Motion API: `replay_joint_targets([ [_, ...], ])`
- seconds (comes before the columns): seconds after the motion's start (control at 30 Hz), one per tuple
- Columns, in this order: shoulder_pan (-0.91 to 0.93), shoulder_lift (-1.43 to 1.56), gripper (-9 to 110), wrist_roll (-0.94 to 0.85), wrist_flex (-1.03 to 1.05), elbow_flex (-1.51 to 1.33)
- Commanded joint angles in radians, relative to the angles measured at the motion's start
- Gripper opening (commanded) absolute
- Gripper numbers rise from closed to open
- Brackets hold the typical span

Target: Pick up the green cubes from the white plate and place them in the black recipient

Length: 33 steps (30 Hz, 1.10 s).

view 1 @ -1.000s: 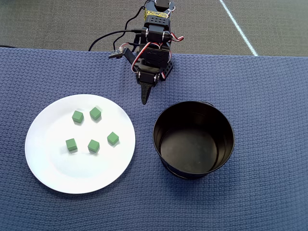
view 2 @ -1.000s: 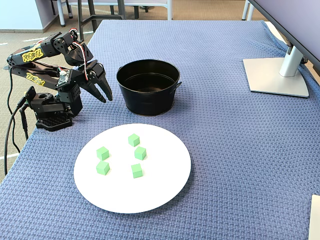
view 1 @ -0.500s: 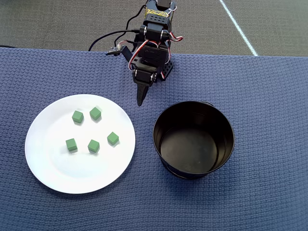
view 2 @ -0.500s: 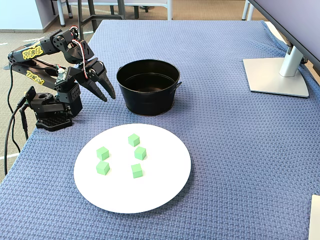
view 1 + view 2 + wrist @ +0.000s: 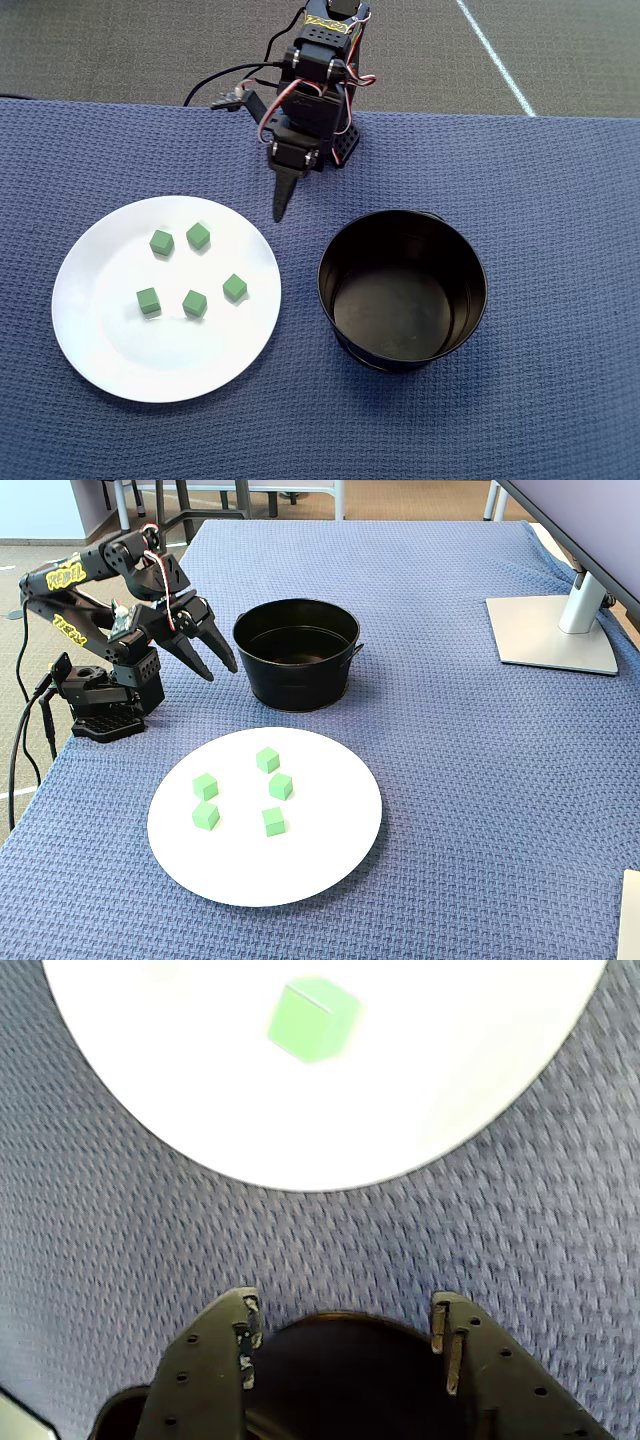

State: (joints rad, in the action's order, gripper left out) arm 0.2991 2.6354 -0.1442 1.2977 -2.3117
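Hand (image 5: 220, 670) up in the air, fingers spread and holding nothing, hanging over the blue-covered surface (image 5: 450, 760) between plate and pot. White plate (image 5: 100, 340) sits left in the overhead view, black recipient (image 5: 402, 225) just right of it and empty, so carries should be short. All five green cubes (image 5: 194, 302) lie loosely scattered on the plate, spaced enough for single grasps, I'd say.

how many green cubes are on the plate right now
5, all on the large round glossy white plate in the overhead view: two toward its top, two lower down, one nearest the black pot. None looks hidden.
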Motion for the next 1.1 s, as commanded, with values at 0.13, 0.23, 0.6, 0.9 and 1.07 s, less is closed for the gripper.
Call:
replay_joint_targets([
  [0.13, 0.115, -0.259, 18, -0.393, -0.078, 0.149],
  [0.23, 0.186, -0.373, 18, -0.543, -0.167, 0.143],
  [0.6, 0.379, -0.698, 21, -0.833, -0.414, 0.221],
  [0.9, 0.344, -0.816, 23, -1.075, -0.520, 0.183],
  [1.07, 0.281, -0.842, 23, -1.173, -0.532, 0.192],
])
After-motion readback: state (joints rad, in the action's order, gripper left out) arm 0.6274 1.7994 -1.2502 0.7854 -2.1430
